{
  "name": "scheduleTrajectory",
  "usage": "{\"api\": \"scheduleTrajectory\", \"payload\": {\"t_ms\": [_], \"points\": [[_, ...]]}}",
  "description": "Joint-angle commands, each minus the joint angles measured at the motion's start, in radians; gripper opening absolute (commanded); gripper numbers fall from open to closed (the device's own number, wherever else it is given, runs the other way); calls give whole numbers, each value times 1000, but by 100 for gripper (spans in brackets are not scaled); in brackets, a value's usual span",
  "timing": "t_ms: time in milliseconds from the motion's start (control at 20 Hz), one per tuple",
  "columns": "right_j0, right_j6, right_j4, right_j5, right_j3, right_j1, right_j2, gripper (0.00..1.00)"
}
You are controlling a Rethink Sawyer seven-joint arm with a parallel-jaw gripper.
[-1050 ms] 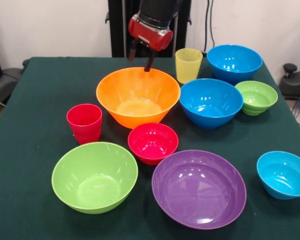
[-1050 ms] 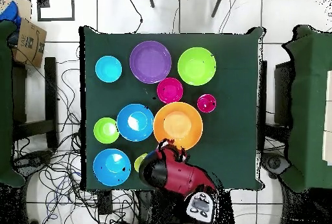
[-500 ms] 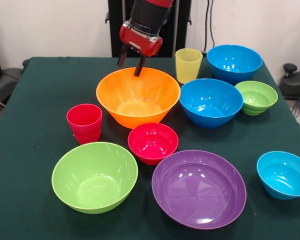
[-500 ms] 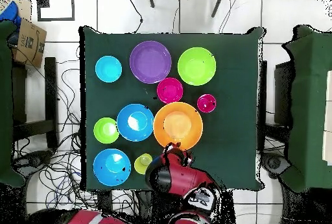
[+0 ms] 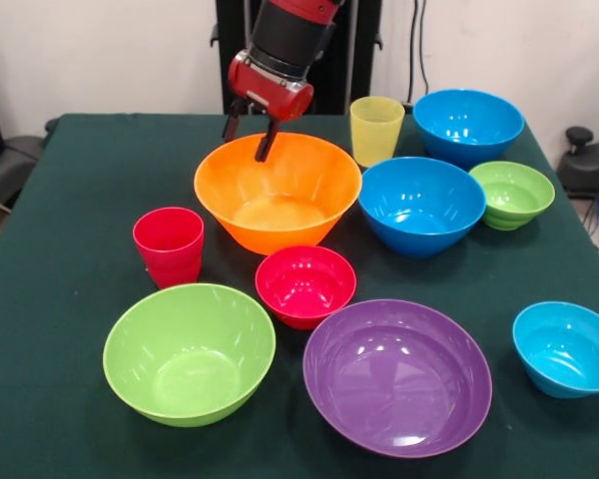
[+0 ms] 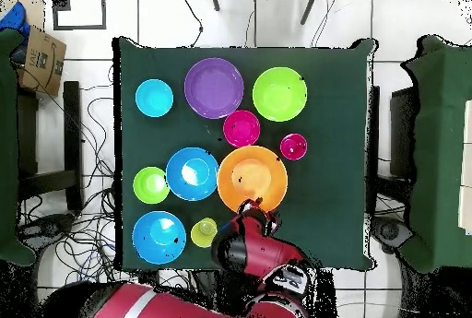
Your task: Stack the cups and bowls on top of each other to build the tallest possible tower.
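Orange bowl (image 5: 278,191) sits mid-counter (image 5: 70,200), the pincer (image 5: 248,130) open astride its far rim, one finger inside. Yellow cup (image 5: 375,129) and blue bowl (image 5: 420,204) crowd one side; red cup (image 5: 169,244) and red bowl (image 5: 305,284) stand nearer.

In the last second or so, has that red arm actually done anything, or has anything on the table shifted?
The claw has slid sideways along the orange bowl's far rim, toward the left in the front view, away from the yellow cup. Its fingers are open, one inside the rim and one outside. The orange bowl seems to have nudged very slightly. Nothing has been picked up. The other bowls and cups are where they were.
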Motion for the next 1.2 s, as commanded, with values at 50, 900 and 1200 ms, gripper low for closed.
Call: {"api": "scheduleTrajectory", "payload": {"t_ms": [50, 900, 1200], "points": [[-29, 203, 54, -51, -24, 51, 88, 100], [-46, 167, 23, -59, -42, 92, 119, 100], [-71, 151, -9, -61, -57, 119, 148, 100]]}}
